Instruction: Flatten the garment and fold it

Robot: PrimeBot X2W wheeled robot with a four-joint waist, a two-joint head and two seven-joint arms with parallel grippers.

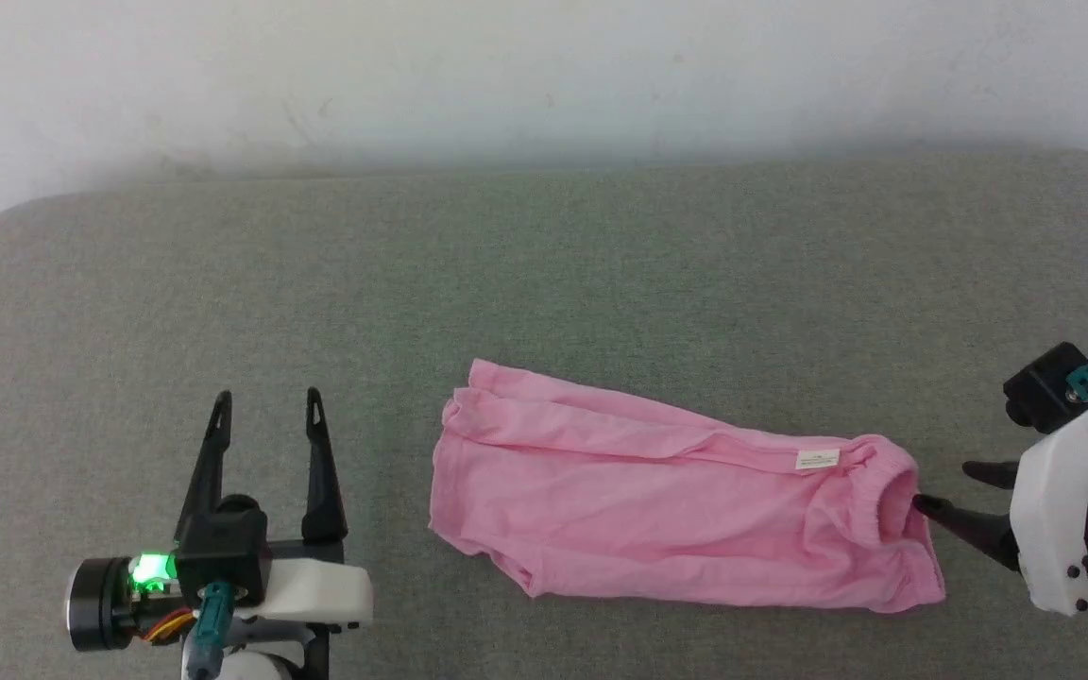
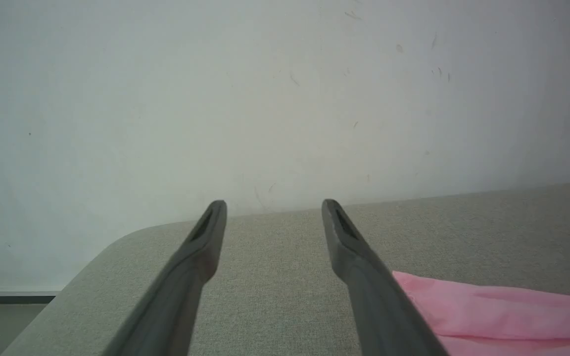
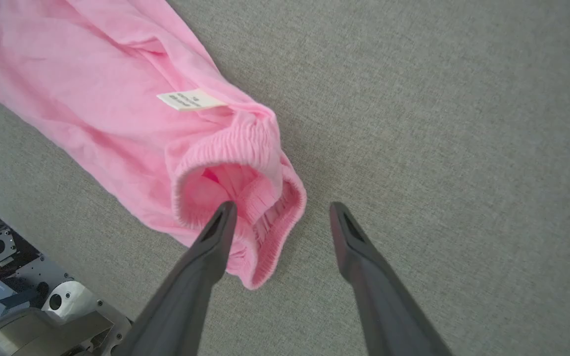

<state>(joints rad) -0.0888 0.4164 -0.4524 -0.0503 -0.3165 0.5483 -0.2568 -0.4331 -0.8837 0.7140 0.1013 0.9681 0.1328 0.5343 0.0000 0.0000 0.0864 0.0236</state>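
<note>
Pink knit garment (image 1: 676,501) lies mid-frame on the grey fabric tabletop (image 1: 544,283), roughly spread but rumpled and unfolded, so smoothing and every fold look left to do. Right gripper (image 1: 943,484), fingers apart, has one tip at the waistband (image 3: 245,143). Left gripper (image 1: 268,397), also apart, hovers lower left, with nothing in the way.

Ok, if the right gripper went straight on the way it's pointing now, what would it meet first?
Probably the gathered waistband of the garment: one finger of the open right gripper sits at its opening, though contact is unclear. The other finger points along bare grey cushion beside it.
</note>
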